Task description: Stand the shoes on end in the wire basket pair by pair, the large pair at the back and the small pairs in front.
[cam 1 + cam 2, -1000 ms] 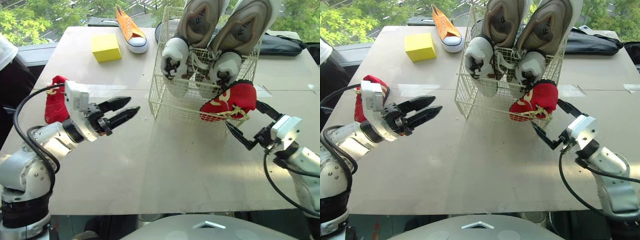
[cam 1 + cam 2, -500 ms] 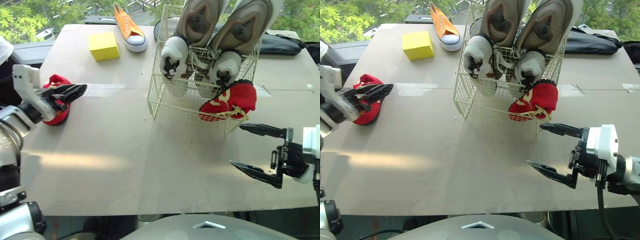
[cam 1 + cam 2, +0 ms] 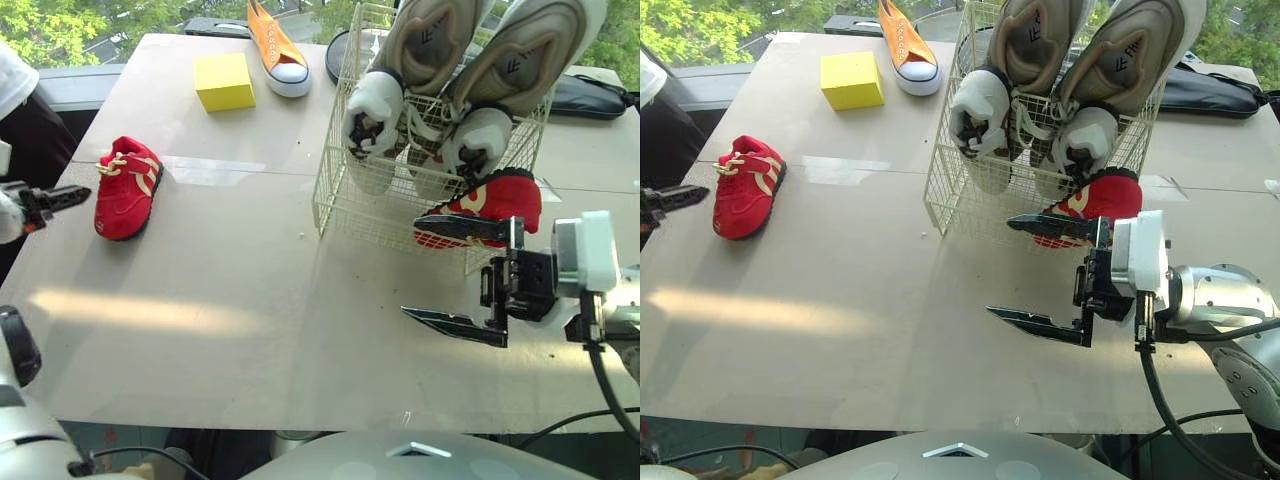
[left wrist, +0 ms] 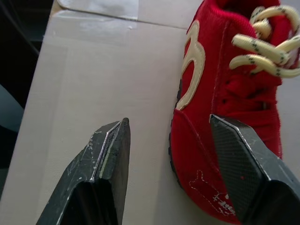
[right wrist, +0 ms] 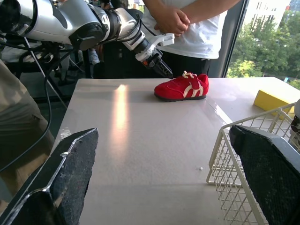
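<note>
The job looks about half done. The large pair (image 3: 1028,50), grey with pale soles, stands on end at the back of the wire basket (image 3: 970,205) and rises well above its rim. One small red shoe (image 3: 1105,195) sits in front of them, low in the basket's front corner, and seems to lean rather than stand straight. Its mate, the red shoe on the table (image 3: 745,185), is not yet in. It is a low red trainer with cream laces and a cream side stripe, lying flat on its sole. An orange shoe (image 3: 902,45) lies on the table to the left of the basket, next to a yellow block (image 3: 852,80), so I judge that pair is also to be done. The left gripper (image 4: 168,121) has its fingers apart and empty. The loose red shoe is just ahead of them, nearer one finger than the other, with bare table (image 3: 890,330) ahead of the other finger. Whether that finger touches the shoe I cannot tell. The right gripper (image 3: 1000,267) is spread wide and holds nothing. The basketed red shoe is alongside its upper finger, and the basket wall is beside that finger.
</note>
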`<state>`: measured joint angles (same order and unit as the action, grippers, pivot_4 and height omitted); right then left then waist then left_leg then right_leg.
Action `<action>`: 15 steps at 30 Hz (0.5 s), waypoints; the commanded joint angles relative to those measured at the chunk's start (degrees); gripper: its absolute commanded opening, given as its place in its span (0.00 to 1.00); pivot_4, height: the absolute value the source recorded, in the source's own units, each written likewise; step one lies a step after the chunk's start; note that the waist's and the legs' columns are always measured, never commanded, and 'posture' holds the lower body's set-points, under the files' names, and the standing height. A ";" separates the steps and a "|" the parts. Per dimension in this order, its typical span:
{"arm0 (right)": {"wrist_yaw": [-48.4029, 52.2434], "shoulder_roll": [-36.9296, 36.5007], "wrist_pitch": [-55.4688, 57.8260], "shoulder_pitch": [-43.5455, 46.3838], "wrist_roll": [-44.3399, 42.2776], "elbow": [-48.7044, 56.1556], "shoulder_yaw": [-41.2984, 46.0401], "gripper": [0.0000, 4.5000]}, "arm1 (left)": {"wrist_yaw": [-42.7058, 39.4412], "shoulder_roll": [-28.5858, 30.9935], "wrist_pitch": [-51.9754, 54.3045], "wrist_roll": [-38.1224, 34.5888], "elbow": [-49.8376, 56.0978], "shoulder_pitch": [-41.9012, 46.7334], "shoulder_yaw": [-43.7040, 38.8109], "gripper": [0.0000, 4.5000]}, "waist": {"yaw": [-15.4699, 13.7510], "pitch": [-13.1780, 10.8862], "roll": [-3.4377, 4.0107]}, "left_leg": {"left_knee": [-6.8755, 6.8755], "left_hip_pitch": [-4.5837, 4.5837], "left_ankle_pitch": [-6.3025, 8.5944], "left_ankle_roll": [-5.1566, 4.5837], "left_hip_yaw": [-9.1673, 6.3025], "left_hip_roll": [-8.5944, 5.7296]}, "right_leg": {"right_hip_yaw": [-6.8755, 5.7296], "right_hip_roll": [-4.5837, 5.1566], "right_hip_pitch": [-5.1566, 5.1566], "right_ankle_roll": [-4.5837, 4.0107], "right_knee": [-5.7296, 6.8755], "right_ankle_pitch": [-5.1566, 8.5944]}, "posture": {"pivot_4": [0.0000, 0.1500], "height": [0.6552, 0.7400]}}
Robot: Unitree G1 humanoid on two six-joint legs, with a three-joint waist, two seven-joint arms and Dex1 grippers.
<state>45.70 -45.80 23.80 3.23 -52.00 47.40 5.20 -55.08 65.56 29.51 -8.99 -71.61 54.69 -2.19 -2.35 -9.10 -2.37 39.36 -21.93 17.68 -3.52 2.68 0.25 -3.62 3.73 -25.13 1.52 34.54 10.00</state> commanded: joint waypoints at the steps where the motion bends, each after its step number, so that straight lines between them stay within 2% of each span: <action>1: -0.37 -0.43 -0.07 -0.22 -1.33 1.79 2.85 0.99 | -7.20 -2.18 -2.86 3.79 -3.31 2.33 1.16 0.66 | 0.09 0.01 -0.02 | 0.02 0.01 0.00 0.00 0.00 0.01 | 0.00 0.02 0.01 0.03 0.01 -0.01 | 1.00 1.00; 3: -0.40 -0.87 0.12 -0.99 -0.77 2.40 3.04 0.99 | -9.02 -3.86 -2.65 4.67 -4.43 2.39 0.68 0.66 | -0.05 0.00 0.01 | 0.02 0.05 0.00 0.00 0.02 0.01 | 0.00 0.04 0.01 0.04 0.06 0.01 | 1.00 1.00; 5: -1.09 -0.87 0.34 -1.76 -0.54 3.23 3.11 1.00 | -9.44 -5.30 -1.80 4.23 -5.11 2.39 -1.02 0.55 | -0.25 0.04 0.18 | 0.05 0.09 0.00 0.00 0.00 -0.02 | 0.00 0.14 0.02 0.16 0.17 0.08 | 1.00 1.00; 6: -1.65 -0.72 0.47 -2.01 -0.64 3.68 3.18 1.00 | -9.21 -5.91 -1.18 3.79 -5.33 2.38 -2.03 0.48 | -0.36 0.09 0.27 | 0.05 0.12 0.00 -0.01 -0.04 -0.06 | -0.02 0.22 0.05 0.18 0.22 0.10 | 1.00 1.00; 9: -2.60 -0.73 0.76 -2.97 -1.08 4.55 3.87 1.00 | -11.33 -6.62 0.18 3.05 -5.38 2.09 -4.39 0.19 | -0.58 0.14 0.39 | 0.10 0.15 0.01 -0.04 -0.07 -0.09 | -0.03 0.31 0.08 0.20 0.28 0.11 | 1.00 1.00; 11: -2.75 -0.83 0.68 -3.79 -0.55 4.67 4.13 1.00 | -13.10 -6.23 1.10 2.76 -5.14 1.66 -5.74 0.06 | -0.84 0.15 0.42 | 0.19 0.16 0.04 -0.11 -0.10 -0.11 | -0.05 0.32 0.13 0.20 0.29 0.11 | 1.00 1.00; 13: -2.74 -0.68 0.46 -4.25 -0.01 4.52 3.93 1.00 | -15.09 -5.36 2.45 1.95 -4.78 1.54 -7.31 0.01 | -1.01 0.16 0.42 | 0.25 0.16 0.09 -0.18 -0.12 -0.12 | -0.07 0.33 0.20 0.20 0.29 0.11 | 1.00 1.00; 15: -2.53 -0.39 0.24 -4.07 0.48 3.93 3.39 1.00 | -16.63 -4.32 4.29 0.83 -4.29 1.81 -9.15 0.00 | -0.94 0.13 0.39 | 0.39 0.12 0.13 -0.25 -0.14 -0.12 | -0.10 0.32 0.24 0.18 0.28 0.12 | 1.00 1.00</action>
<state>43.27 -46.37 24.80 -1.09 -51.75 50.20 7.56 -68.64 60.90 32.31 -6.93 -76.12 55.99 -10.18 -3.29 -8.97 -1.97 39.83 -21.87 17.82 -3.78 2.50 0.14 -3.75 4.04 -24.89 1.71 34.82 10.11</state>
